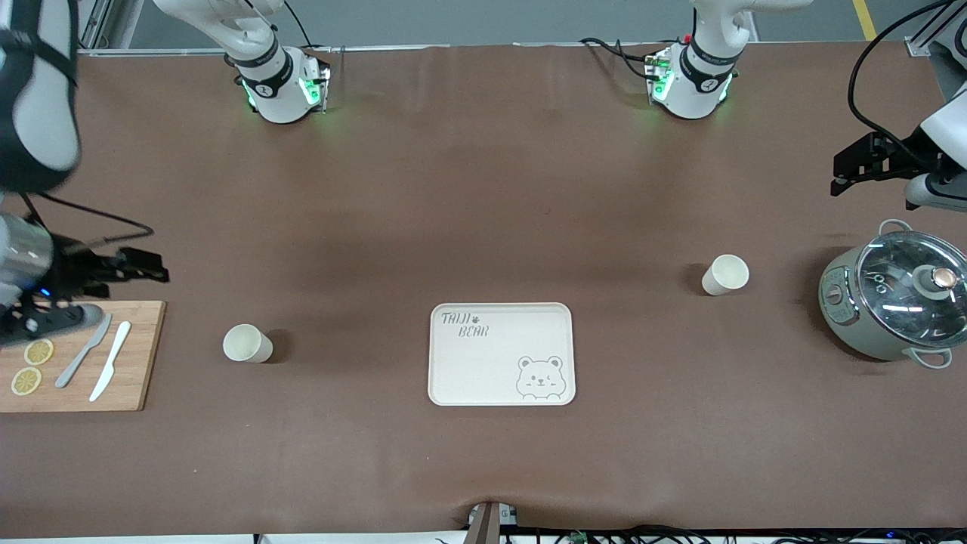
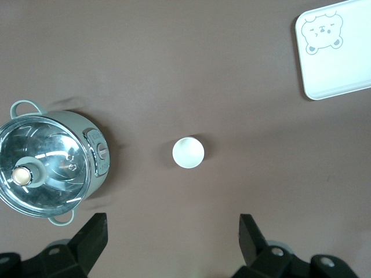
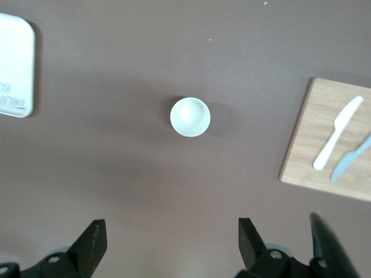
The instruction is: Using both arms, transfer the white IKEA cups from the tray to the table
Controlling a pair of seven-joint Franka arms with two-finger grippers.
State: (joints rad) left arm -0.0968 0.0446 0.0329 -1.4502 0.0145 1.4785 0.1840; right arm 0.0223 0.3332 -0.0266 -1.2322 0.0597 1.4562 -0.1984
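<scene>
Two white IKEA cups stand upright on the brown table, one on each side of the bear-print tray (image 1: 483, 370). One cup (image 1: 247, 344) is toward the right arm's end and also shows in the right wrist view (image 3: 190, 117). The other cup (image 1: 726, 275) is toward the left arm's end and also shows in the left wrist view (image 2: 188, 153). My right gripper (image 1: 155, 268) hangs open and empty, high over the table beside the cutting board (image 1: 136, 355). My left gripper (image 1: 842, 170) hangs open and empty, high over the table by the pot (image 1: 895, 298). Both show open in their wrist views, right (image 3: 173, 240) and left (image 2: 173, 237).
The grey-green pot with a glass lid stands at the left arm's end, beside that cup. The wooden cutting board at the right arm's end carries two knives (image 1: 111, 360) and lemon slices (image 1: 38, 351). The tray is bare.
</scene>
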